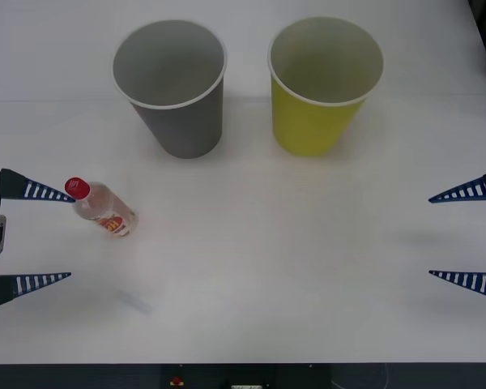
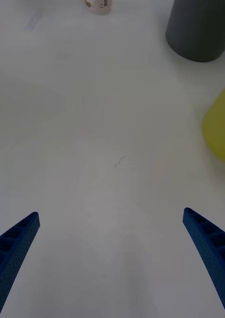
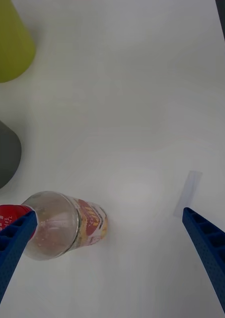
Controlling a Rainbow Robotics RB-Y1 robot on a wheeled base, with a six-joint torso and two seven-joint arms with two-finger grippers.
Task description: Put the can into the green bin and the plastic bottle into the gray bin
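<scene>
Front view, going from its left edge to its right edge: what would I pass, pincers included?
Left pincer, open → plastic bottle, standing on the table → gray bin → green bin → right pincer, open.

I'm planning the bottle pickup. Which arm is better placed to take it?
Left. The left end effector is open right beside the plastic bottle, one finger near its red cap. The right end effector, also open, sits far across the table. The gray bin is also on the left.
</scene>
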